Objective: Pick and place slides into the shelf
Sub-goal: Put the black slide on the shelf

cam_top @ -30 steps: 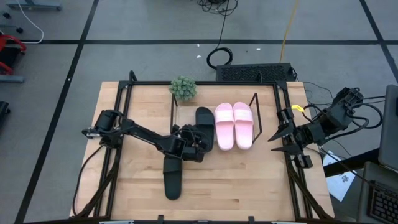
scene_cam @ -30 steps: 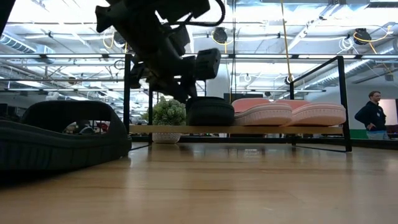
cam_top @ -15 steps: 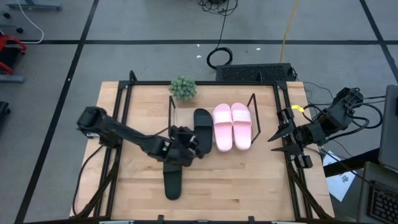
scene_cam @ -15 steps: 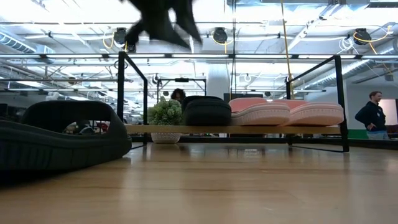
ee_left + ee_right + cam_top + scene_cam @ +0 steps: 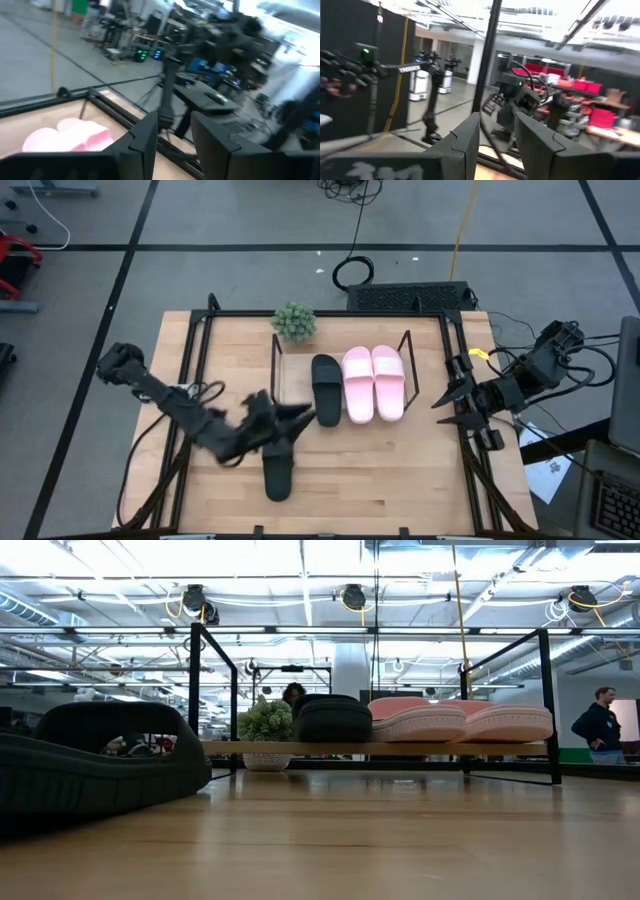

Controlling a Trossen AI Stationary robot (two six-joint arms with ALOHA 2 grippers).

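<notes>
The shelf point(image 5: 280, 365) stands at the table's far middle and carries three slides, soles down on its board point(image 5: 250, 748). One black slide point(image 5: 326, 388) lies at the left, with two pink slides point(image 5: 360, 384) point(image 5: 389, 381) beside it. A second black slide point(image 5: 278, 475) point(image 5: 95, 765) lies sole-down on the table, nearer than the shelf. My left gripper point(image 5: 300, 417) point(image 5: 172, 135) hovers open above that slide's far end, pointing level toward the shelf and holding nothing. My right gripper point(image 5: 445, 407) point(image 5: 497, 135) waits open at the table's right edge.
A small potted plant point(image 5: 294, 322) stands behind the shelf's left end. Black frame rods point(image 5: 200, 380) run along the table's left and right sides. Bare wood point(image 5: 400, 470) lies near right. A person point(image 5: 600, 725) stands far off in the room.
My left gripper has drawn back from the black slide in the shelf, toward the table's near left. It has risen out of the low view and tipped from slanting down to level. The shelf with its three slides has shifted slightly toward the left.
</notes>
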